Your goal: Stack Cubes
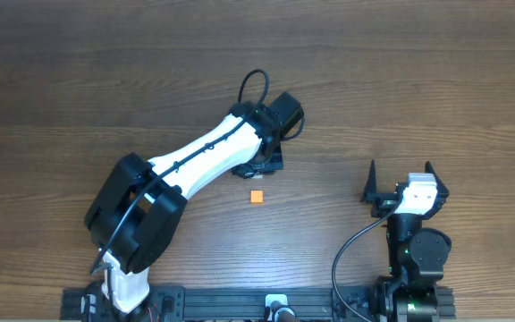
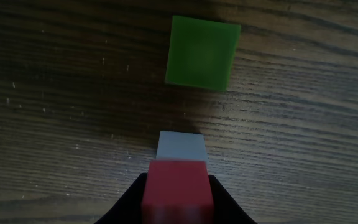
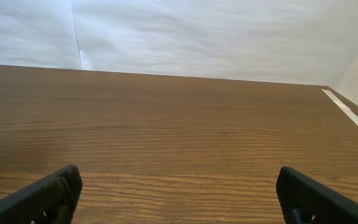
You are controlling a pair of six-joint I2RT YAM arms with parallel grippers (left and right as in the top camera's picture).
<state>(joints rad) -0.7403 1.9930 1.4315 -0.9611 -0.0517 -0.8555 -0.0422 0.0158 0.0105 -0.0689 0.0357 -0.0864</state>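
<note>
**Item:** cube stacking, in progress

**Progress:** judged early to midway.
- The red cube [image 2: 176, 193] is clamped in the left pincer [image 2: 177, 182], low centre of the left wrist view.
- The grey cube [image 2: 182, 145] sits directly beyond it. The red looks lined up over the grey, though whether the two touch cannot be told.
- The green cube [image 2: 202, 51] lies alone on the bench [image 1: 79, 72], upper centre of the same view, apart from the pair.
- The orange cube [image 1: 257, 197] lies alone at the centre of the top view, just below the left arm's wrist.
- Left to do, by this reading: release red on grey, then add green and orange.

**Right pincer** [image 3: 178, 180]**:** fingers spread wide with nothing between them. It sits at the lower right of the top view, well apart from every cube.

**Materials:**
- Cubes: small solid blocks with flat faces, crisp edges and matt single colours, probably plastic or painted wood.
- Bench: dark brown wood grain, streaks running across the frame, smooth and level.
- Pincer fingers: black, hard and tapering
</note>
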